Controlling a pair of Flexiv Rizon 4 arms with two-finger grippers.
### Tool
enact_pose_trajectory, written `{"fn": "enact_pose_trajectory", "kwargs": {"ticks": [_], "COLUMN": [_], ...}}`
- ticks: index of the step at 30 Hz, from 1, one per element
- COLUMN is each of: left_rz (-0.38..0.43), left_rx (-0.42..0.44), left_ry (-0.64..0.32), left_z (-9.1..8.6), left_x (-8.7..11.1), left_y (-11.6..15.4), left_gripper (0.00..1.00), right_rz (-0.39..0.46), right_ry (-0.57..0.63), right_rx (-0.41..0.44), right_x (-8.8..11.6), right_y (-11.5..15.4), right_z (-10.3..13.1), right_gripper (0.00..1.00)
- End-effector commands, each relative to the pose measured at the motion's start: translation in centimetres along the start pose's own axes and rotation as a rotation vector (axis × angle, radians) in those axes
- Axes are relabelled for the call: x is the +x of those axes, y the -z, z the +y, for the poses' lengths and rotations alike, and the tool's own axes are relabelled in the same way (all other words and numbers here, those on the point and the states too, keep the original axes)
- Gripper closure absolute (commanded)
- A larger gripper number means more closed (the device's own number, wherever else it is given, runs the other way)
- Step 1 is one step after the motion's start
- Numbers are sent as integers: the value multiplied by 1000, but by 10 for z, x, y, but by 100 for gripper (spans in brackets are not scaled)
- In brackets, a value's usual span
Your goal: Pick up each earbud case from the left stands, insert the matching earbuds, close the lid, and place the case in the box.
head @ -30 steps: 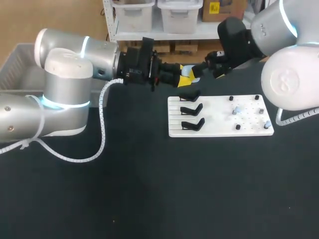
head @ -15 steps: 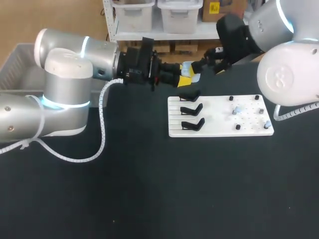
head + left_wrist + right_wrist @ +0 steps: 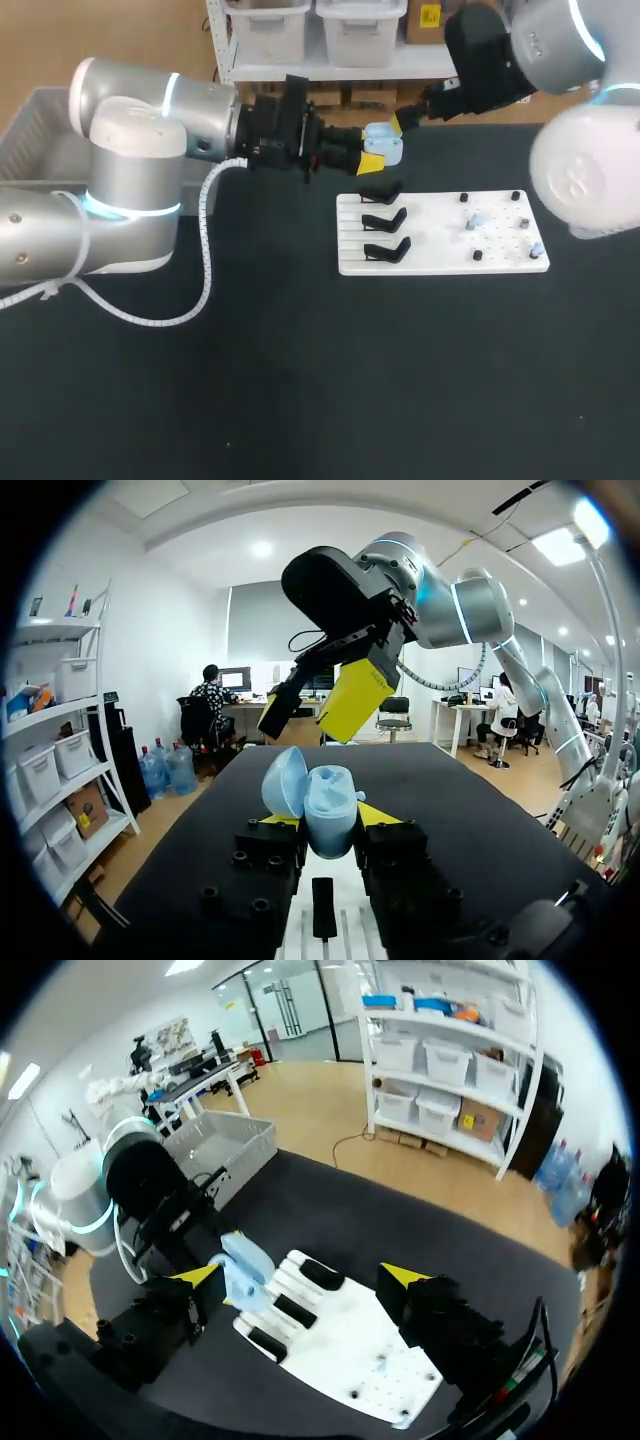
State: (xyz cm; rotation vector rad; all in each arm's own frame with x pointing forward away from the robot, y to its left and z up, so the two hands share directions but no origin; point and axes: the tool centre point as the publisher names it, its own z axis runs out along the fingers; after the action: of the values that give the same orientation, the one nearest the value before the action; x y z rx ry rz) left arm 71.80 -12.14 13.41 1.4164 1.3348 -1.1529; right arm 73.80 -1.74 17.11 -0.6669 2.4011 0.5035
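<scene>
The left jaws are gripping the open case in the air at 11 o'clock of the board, while the right jaws are hanging open and empty at the case's 1 o'clock (close, not touching), where any brush could be snapping the lid shut.

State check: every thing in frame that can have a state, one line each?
earbud case: lid open, held off the table.
left gripper: shut on the earbud case.
right gripper: open, empty.
stands: all three empty.
earbuds: two pale ones on the white board by the pegs, not in the case.
</scene>
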Motion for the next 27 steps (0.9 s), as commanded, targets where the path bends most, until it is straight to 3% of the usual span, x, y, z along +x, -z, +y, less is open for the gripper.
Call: {"fn": "enact_pose_trajectory", "kwargs": {"ticks": [1,9,27], "left_rz": [-2,-2,-2], "left_rx": [-5,-5,-5], "left_ry": [-2,-2,-2], "left_z": [-2,-2,-2], "left_x": [0,0,0], "left_y": [0,0,0], "left_gripper": [100,100,100], "right_rz": [-4,128,383], "right_ry": [48,10,-93], "right_rx": [210,304,363], "right_x": [24,65,160], "right_y": [33,49,58], "right_z": [-1,-29,-72], "right_gripper": [0,0,0]}}
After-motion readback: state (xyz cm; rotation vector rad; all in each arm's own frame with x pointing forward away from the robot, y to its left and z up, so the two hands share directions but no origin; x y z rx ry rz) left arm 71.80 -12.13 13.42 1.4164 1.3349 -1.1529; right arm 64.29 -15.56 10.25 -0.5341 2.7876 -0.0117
